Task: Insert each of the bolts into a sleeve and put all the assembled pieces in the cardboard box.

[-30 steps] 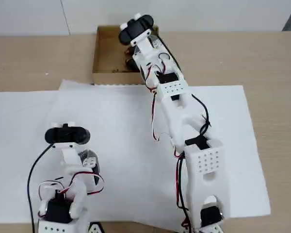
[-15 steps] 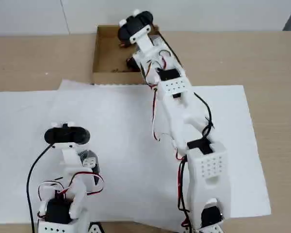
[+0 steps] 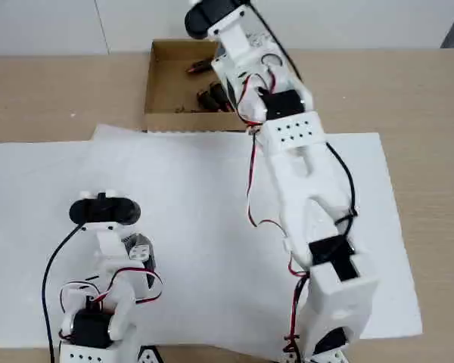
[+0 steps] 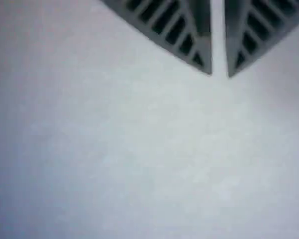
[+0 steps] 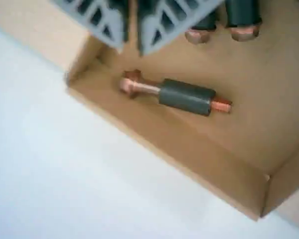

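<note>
On the wooden table we see a white sheet and the cardboard box, while the left gripper and the right gripper are closed to a thin slit, both empty.

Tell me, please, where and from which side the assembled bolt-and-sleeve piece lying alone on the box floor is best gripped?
Probably by the dark sleeve, from straight above, jaws closing across its length. It lies flat on the cardboard box floor, the sleeve is its thickest part, and only thin copper bolt ends stick out either side.
</note>
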Action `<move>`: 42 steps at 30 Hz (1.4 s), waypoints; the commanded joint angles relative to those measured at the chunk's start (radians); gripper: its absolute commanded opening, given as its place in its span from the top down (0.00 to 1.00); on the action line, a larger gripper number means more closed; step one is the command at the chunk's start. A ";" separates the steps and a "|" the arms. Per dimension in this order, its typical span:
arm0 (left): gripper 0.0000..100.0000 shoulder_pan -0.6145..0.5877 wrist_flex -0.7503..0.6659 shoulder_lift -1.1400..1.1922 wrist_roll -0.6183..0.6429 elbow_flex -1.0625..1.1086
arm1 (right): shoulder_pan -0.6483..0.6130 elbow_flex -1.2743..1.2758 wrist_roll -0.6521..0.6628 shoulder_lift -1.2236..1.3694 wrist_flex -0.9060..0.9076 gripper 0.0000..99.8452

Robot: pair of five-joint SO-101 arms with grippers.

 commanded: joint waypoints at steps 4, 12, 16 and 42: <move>1.00 0.003 0.003 -0.011 0.005 -0.007 | 0.042 -0.054 -0.077 -0.217 0.188 1.00; 1.00 0.003 0.003 -0.011 0.005 -0.007 | 0.044 -0.054 -0.112 -0.426 0.443 1.00; 1.00 0.003 0.003 -0.011 0.005 -0.007 | 0.076 -0.054 -0.155 -0.529 0.562 1.00; 1.00 0.003 0.003 -0.011 0.005 -0.007 | 0.177 0.684 -0.385 -1.322 0.832 1.00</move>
